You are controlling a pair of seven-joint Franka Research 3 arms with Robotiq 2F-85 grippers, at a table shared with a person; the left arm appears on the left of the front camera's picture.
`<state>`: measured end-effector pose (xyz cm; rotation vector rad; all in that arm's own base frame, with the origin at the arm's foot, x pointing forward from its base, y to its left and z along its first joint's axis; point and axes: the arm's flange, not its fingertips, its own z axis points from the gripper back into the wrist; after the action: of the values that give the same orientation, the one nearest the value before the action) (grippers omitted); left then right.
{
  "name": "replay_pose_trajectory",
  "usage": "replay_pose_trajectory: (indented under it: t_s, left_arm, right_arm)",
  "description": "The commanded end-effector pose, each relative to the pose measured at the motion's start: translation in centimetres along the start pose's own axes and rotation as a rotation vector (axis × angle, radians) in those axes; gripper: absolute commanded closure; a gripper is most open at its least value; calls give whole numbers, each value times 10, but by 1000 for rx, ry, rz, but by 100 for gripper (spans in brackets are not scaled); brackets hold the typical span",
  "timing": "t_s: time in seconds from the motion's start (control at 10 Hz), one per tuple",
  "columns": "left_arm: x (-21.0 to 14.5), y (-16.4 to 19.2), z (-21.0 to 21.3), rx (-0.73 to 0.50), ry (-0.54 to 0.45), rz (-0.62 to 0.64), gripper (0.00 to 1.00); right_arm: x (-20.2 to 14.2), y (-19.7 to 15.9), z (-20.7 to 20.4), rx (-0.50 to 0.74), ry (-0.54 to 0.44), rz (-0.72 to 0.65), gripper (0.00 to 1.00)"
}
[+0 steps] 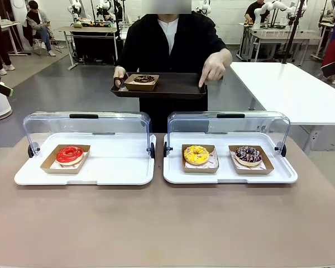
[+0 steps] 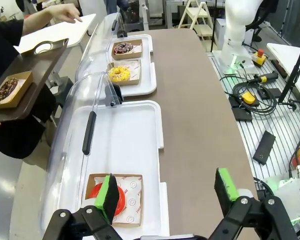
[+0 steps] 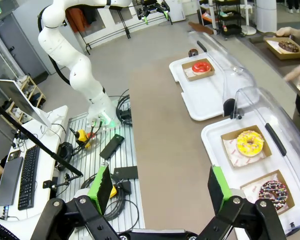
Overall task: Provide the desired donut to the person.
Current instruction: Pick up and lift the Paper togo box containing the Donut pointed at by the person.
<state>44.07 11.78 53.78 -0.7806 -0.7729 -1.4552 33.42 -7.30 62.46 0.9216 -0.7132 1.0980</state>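
**Visitor:** How far along is it?

**Bystander:** Barely started. The person [image 1: 167, 44] waits across the counter [image 1: 167, 223] with a brown tray [image 1: 178, 87]. One chocolate donut [image 1: 143, 79] sits on it, and a hand [image 1: 213, 68] points down toward the right white tray [image 1: 223, 176]. The pick looks like the yellow donut [image 1: 196, 154] or the sprinkled donut [image 1: 248, 155], and I can't tell which. Both lie boxed in that tray, untouched. The left pincer [image 2: 167, 190] hangs well to the left of the red donut [image 1: 70, 154] and the right pincer [image 3: 160, 187] hangs over the counter's edge. Both have their jaws spread wide with nothing in them. Picking up and handing over are all still to do.

**Visitor:** And the count?

**Bystander:** Four donuts, three on the counter and one on the brown tray. Two white trays, the left white tray [image 1: 117, 162] holding just the red. Two clear lids tipped back. Two pincers.
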Motion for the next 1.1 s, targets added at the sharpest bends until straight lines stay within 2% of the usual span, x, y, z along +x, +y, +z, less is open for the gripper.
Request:
replay_pose_trajectory:
  t_s: [0.0, 1.0]
  left_arm:
    - [1, -3, -1, 3, -4, -3, 0]
    - [1, -3, -1, 3, -4, -3, 0]
  right_arm:
    - [0, 0, 0, 11, -9, 5, 0]
    - [0, 0, 0, 11, -9, 5, 0]
